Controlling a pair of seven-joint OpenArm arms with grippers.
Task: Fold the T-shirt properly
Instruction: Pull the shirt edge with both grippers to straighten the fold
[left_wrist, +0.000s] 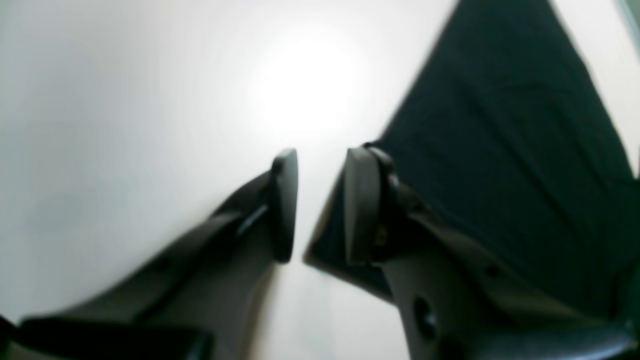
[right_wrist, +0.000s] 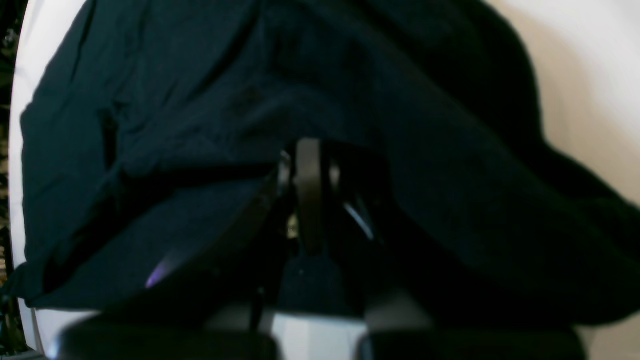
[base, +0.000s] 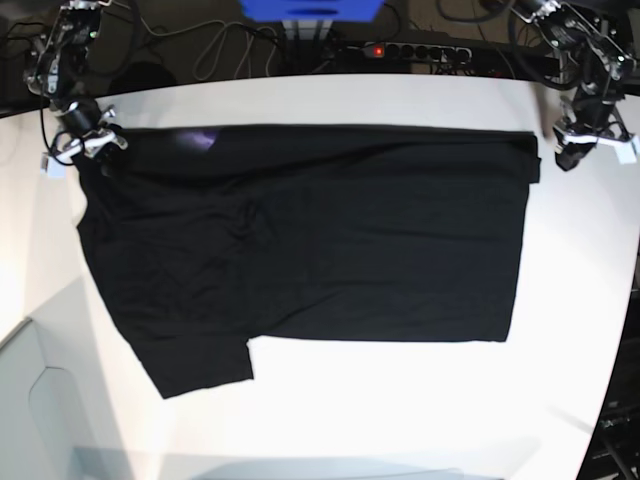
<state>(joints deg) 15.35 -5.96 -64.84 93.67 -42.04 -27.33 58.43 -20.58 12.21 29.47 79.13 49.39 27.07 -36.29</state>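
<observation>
The front of the white desk (base: 400, 410) is bare. Just behind that lies the shirt (base: 330, 240), black and spread almost flat across the middle. One sleeve (base: 195, 365) sticks out toward the front on the base view's left. The long front edge runs straight across. The cloth has a few soft wrinkles.

Farther back, the top edge of the shirt looks doubled over in a thin strip. A small purple patch (base: 200, 140) peeks out there, near the far left corner in the base view.

At that corner sits the right tool (right_wrist: 310, 200). Its two sides are pressed together, and dark cloth drapes all around it. It looks like it pinches the shirt's edge.

At the other far corner sits the left tool (left_wrist: 320, 205). Its two sides stand a little apart, with white desk showing between them. It holds nothing. The shirt's corner lies just beside it.

The job looks like it has only begun. Maybe one thin fold along the far edge is done. The front sleeve is not tucked in yet, and the big folds are still to do.
</observation>
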